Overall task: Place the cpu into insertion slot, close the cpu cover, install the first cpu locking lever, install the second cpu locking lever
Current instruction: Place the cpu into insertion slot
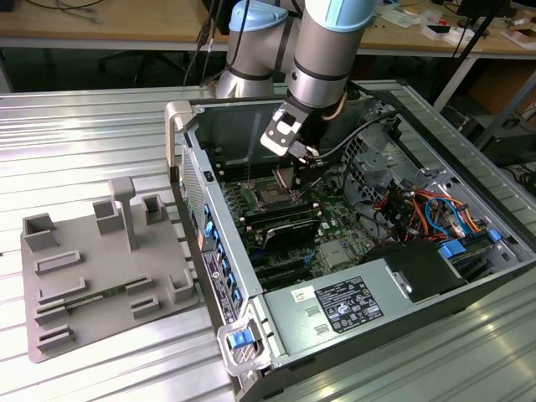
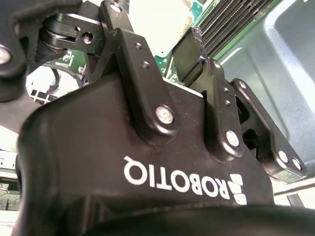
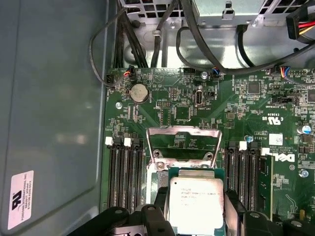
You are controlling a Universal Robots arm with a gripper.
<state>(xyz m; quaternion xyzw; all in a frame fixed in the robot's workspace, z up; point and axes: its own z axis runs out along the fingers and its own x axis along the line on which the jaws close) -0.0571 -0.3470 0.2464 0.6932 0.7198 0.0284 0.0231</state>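
Pincer [image 3: 196,219] grips the cpu [image 3: 197,196] by two opposite sides, closed to the chip's width, just beside the open cpu cover [image 3: 183,142], above the motherboard [image 3: 256,108].

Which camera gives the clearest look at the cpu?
The first wrist view: the cpu faces the camera, its silver top plain, held by the gripper. The second wrist view catches a pale patch, likely it, behind the gripper body; the exterior view, a tiny square under the arm.

White lettering [image 2: 182,179] on gripper [image 2: 153,24] housing, printed sticker [image 3: 19,199] on case wall [image 3: 54,98], label [image 1: 350,306] on power supply [image 1: 402,280], small print on cpu [image 3: 197,204]
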